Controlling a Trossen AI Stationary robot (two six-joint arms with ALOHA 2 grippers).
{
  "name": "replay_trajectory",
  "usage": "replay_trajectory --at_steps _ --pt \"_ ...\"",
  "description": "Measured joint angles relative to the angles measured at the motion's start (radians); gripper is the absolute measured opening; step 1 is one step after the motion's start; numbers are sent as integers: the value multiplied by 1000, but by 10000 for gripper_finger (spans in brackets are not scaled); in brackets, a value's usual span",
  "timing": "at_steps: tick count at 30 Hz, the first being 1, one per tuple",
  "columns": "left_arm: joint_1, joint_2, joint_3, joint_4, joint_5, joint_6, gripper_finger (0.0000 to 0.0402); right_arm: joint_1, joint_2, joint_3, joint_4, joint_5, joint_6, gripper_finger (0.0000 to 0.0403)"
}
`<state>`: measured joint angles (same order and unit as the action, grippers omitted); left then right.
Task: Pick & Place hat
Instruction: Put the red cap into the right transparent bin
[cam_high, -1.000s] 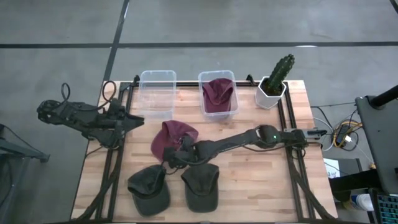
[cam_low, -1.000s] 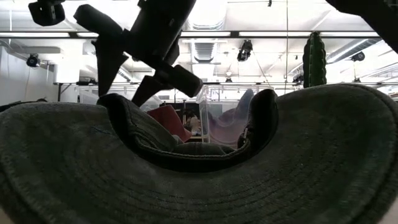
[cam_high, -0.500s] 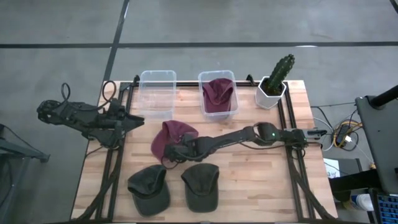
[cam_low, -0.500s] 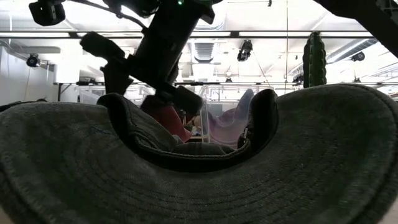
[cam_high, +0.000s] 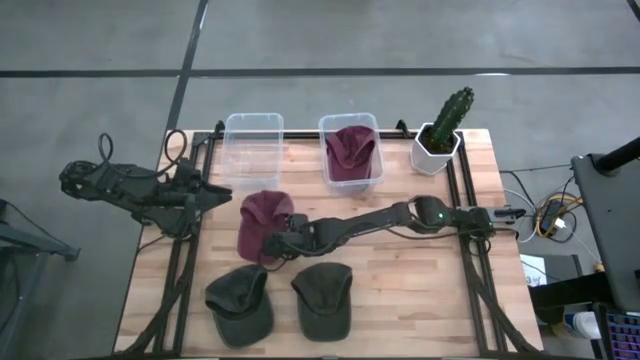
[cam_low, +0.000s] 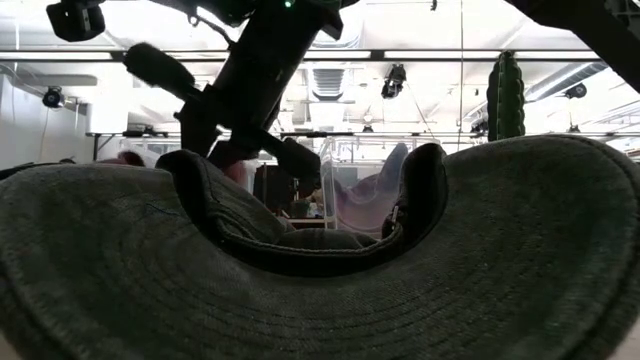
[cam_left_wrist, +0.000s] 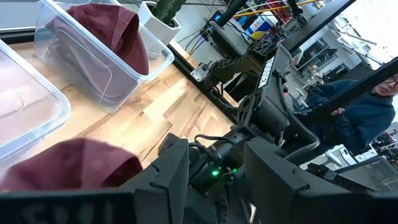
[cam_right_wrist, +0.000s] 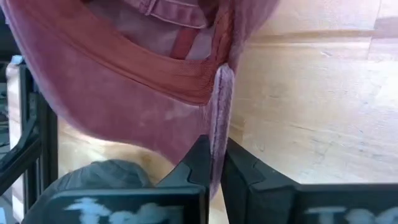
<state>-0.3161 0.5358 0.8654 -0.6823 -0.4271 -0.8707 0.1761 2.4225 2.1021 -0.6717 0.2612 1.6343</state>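
**My right jaws pinch the red hat**

My right gripper (cam_right_wrist: 214, 163) is squeezed tight on the red hat's (cam_high: 262, 222) edge, left of the frame's middle. My left gripper (cam_high: 222, 192) waits open at the table's (cam_high: 420, 290) left edge.

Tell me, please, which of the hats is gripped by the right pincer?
The loose maroon hat on the table; the right pincer pinches its edge, unlike the binned one and two dark ones.
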Motion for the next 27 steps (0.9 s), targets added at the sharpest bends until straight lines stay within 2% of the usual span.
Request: replay_trajectory --at_steps 7,16,27 --pt "0 0 0 0 0 2 147 20 -61 16 -37 73 -25 11" --pt "0 0 17 14 0 10 147 24 -165 17 -40 138 -134 12" --pt "-1 -4 130 34 -1 149 147 30 -307 18 -107 296 -239 12"
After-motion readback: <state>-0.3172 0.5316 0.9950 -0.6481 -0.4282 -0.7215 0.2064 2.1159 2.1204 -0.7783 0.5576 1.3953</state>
